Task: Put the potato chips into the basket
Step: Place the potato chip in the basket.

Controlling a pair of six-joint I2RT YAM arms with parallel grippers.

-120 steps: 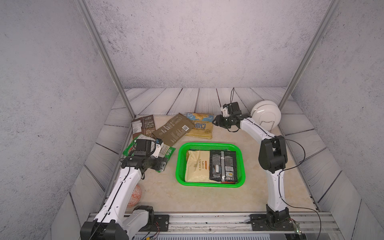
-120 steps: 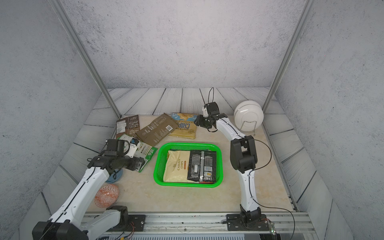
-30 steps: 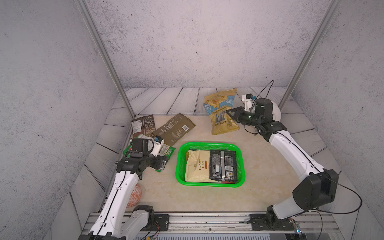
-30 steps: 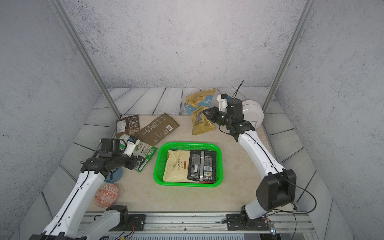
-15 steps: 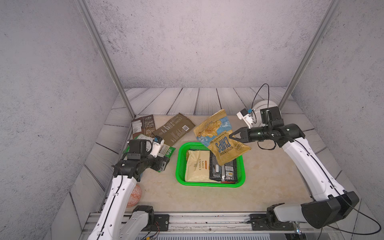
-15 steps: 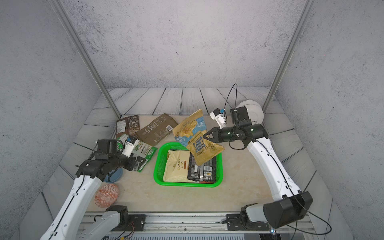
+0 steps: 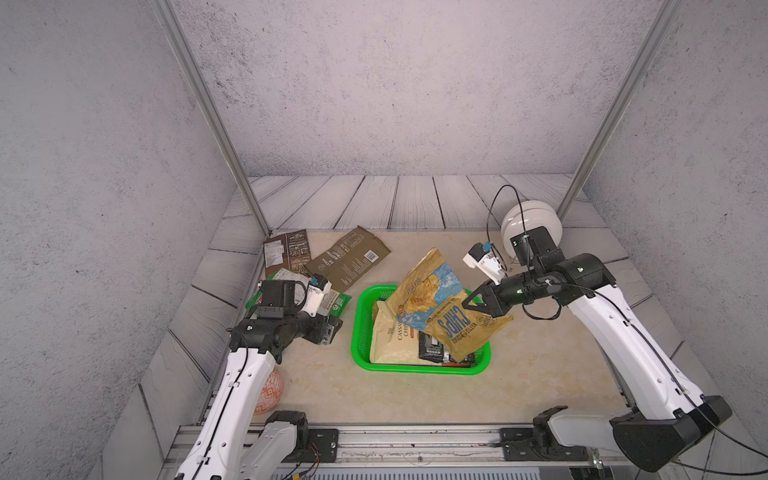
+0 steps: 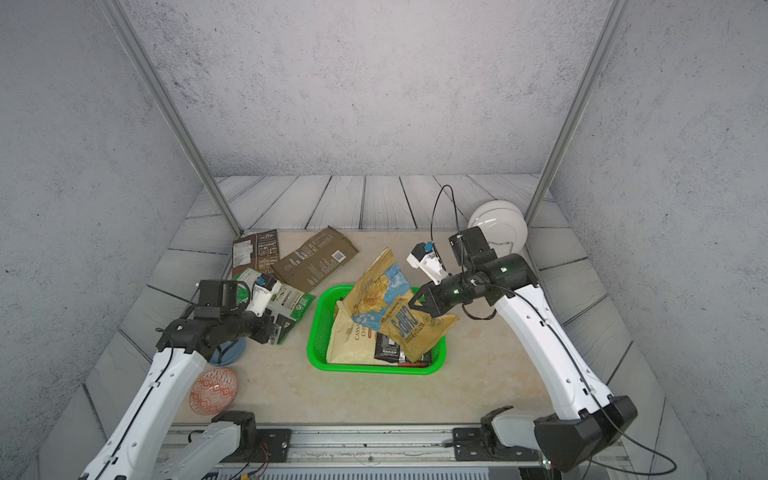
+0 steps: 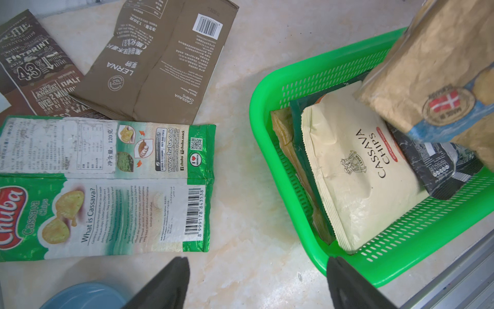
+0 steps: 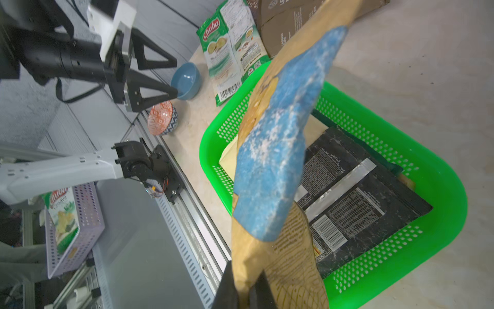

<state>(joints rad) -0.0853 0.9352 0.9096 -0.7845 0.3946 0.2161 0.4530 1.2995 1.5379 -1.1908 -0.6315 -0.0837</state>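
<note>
Top views both show the right gripper (image 7: 471, 306) clamped on one edge of the yellow-blue bag (image 7: 432, 307), which hangs tilted over the right half of the basket (image 7: 415, 370), at centre frame.

Change: four seconds back this bag lay flat on the table at upper centre, beside the olive bag (image 7: 349, 259). One second back it was lifted high behind the basket. Now it is lower and over the basket. Judged: carry done, release pending. Whether its bottom corner touches the black bag (image 7: 432, 351) I cannot tell.

Left gripper (image 9: 254, 281): jaws wide apart, empty, over bare table between the light green bag (image 9: 107, 187) and the basket's rim. That arm has barely shifted.

Basket contents: cream bag (image 9: 355, 171) and the black bag cover the floor. A dark green edge and another bag show beneath in the left wrist view. The new bag must land on top. It is large and may overhang the rim.

Left on the table, upper left of the left wrist view: brown bag (image 9: 34, 67), the olive bag and the light green one, overlapping.

Bystanders: blue bowl (image 8: 226, 353) under the left arm, and a patterned bowl (image 8: 214, 390) at lower left.
</note>
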